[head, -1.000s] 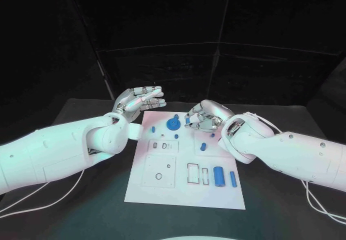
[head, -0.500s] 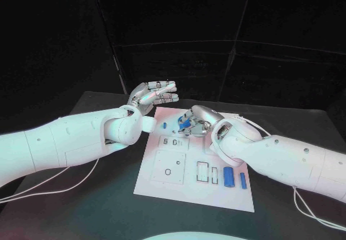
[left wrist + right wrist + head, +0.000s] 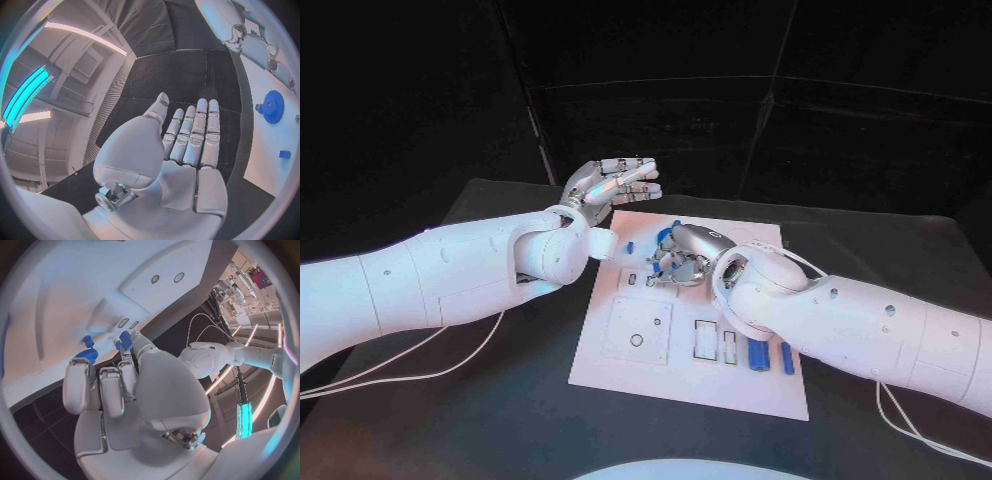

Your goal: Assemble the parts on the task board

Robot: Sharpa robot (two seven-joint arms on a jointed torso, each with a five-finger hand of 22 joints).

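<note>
Head view: since a second ago the right hand (image 3: 681, 254) has come down from above the far end of the task board (image 3: 646, 375) onto its far middle, fingers now curled low over the board where the blue gear stood earlier; the gear itself is now covered by the hand, a sliver of blue showing at its far side; judged, the right hand has gone in to take or seat a part there. Left hand (image 3: 613, 182) stays raised past the board's far left corner, fingers apart, nothing in it. Two blue cylinders (image 3: 757, 352) lie at the board's right side near the slots, untouched; a small blue piece (image 3: 627, 247) lies near the left arm's wrist.

Left wrist view: left hand (image 3: 187, 145) flat, fingers straight and side by side, palm bare, above the dark desk (image 3: 162, 80); blue gear (image 3: 272, 106) sits on the board beyond it.

Right wrist view: right hand (image 3: 115, 385) close over the board (image 3: 75, 300); fingertips (image 3: 126, 340) touch small blue parts (image 3: 87, 354); whether any is truly gripped, cannot tell.
</note>
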